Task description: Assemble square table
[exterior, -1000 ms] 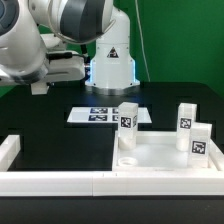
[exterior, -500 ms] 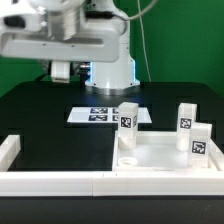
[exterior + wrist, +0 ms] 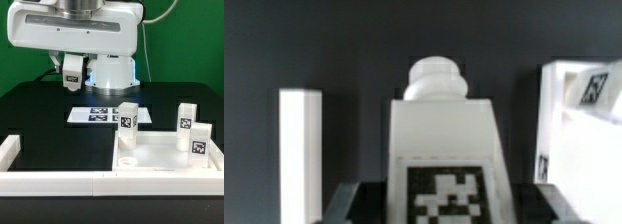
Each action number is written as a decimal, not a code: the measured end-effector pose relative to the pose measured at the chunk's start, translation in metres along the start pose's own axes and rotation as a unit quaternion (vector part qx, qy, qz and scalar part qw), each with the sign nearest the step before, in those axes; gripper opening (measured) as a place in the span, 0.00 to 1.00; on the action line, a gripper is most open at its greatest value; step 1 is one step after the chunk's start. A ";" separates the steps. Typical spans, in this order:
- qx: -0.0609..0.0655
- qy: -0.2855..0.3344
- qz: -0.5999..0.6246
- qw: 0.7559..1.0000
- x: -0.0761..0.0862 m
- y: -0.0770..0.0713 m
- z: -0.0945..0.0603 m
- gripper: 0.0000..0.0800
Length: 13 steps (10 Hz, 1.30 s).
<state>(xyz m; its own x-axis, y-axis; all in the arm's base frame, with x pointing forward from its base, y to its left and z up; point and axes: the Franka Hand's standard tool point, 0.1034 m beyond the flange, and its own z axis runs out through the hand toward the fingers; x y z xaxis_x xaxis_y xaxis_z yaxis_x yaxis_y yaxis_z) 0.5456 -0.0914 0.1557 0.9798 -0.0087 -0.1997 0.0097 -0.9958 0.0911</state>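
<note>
- A long white border rail (image 3: 60,182) ran along the nearest edge of the black table (image 3: 45,115), with a short side piece (image 3: 9,150) running back at the exterior view's left.
- Just behind the rail, at the exterior view's right, lay the square panel (image 3: 160,155), rim up, with a round socket (image 3: 128,159) showing at its near-left corner.
- Three tagged legs stood upright at the panel: one leg (image 3: 128,118) at its far-left corner, a second leg (image 3: 187,118) at the far right, and a third leg (image 3: 200,141) nearer, on the right side.
- Farther back, the marker board (image 3: 100,114) lay flat on the table.
- Above and beyond it hung the gripper (image 3: 71,70), raised well clear of the table under the arm's white body (image 3: 75,30).
- In the wrist view, the gripper (image 3: 438,195) was clenched on a fourth leg (image 3: 441,150), its tag facing the camera.
</note>
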 end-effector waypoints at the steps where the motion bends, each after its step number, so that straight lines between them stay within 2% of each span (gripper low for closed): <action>1: -0.002 0.044 0.005 0.999 0.002 -0.003 0.003 0.36; 2: -0.002 0.075 0.007 0.997 -0.003 -0.017 0.013 0.36; 3: -0.002 0.113 0.023 0.993 0.003 -0.035 0.015 0.36; 4: 0.000 0.155 0.037 0.987 0.015 -0.060 0.015 0.36; 5: 0.007 0.196 0.044 0.980 0.030 -0.081 0.013 0.36; 6: 0.009 0.222 0.046 0.974 0.041 -0.092 0.009 0.36; 8: 0.007 0.265 0.040 0.963 0.056 -0.082 -0.013 0.36; 9: 0.004 0.310 0.040 0.950 0.056 -0.082 -0.013 0.36; 10: 0.002 0.308 0.038 0.951 0.052 -0.083 -0.006 0.36; 12: 0.003 0.304 0.038 0.952 0.054 -0.083 -0.007 0.36; 13: -0.003 0.313 0.029 0.949 0.053 -0.078 -0.004 0.36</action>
<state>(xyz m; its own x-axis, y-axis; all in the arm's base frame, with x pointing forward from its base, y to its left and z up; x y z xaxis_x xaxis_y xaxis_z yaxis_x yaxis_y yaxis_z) 0.5978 -0.0137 0.1418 0.9055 -0.0058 0.4243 -0.0490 -0.9946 0.0911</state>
